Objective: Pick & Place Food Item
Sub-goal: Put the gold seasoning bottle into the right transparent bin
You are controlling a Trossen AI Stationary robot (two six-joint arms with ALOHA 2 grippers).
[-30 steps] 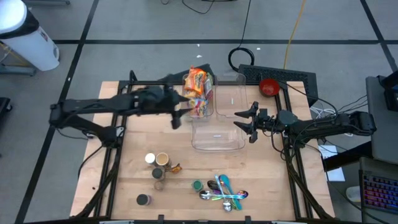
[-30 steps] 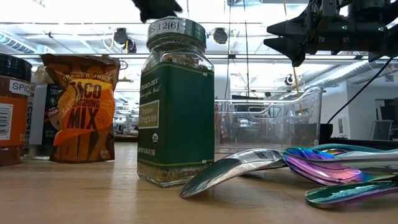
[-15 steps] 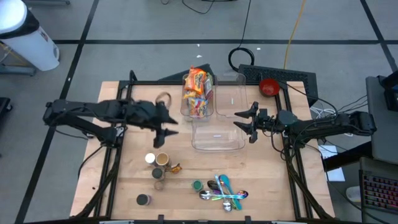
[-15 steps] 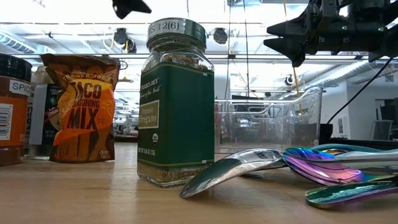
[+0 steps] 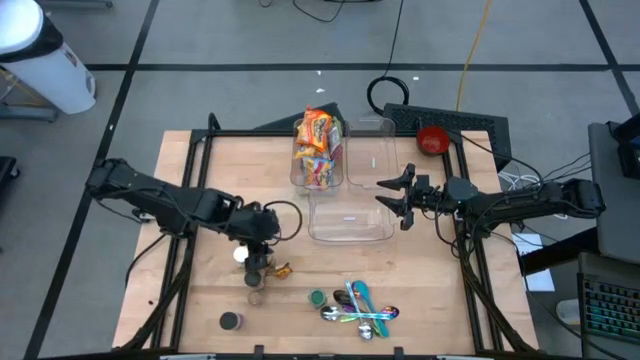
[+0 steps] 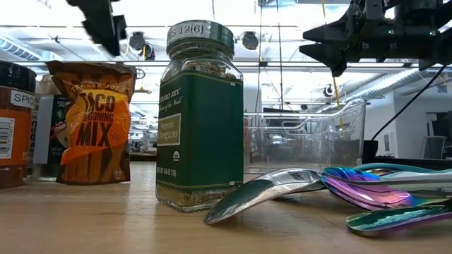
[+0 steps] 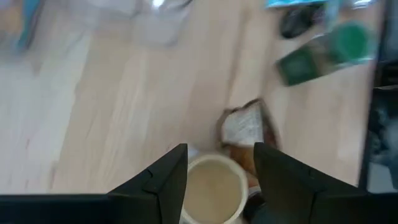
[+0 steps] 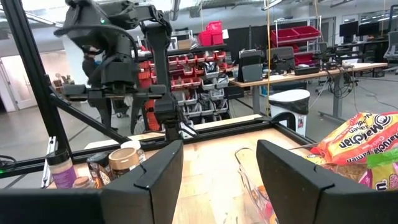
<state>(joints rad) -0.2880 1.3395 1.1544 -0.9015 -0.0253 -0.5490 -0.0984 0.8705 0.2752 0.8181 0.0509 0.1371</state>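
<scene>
From above, the left end effector (image 5: 258, 232) has swung away from the noodle packets in the clear bin (image 5: 318, 152) and now hangs over the tan-lidded jar (image 5: 260, 256) on the bench (image 5: 210, 290), probably the next pick. Its wrist view shows open fingers (image 7: 163, 180) straddling that lid. Beside the bin, the right end effector (image 5: 400, 197) waits open, empty.

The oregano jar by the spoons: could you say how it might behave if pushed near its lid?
The oregano jar stands tall on a narrow base, so it would probably tip. It looks like glass, likely breakable and fairly slick.
</scene>
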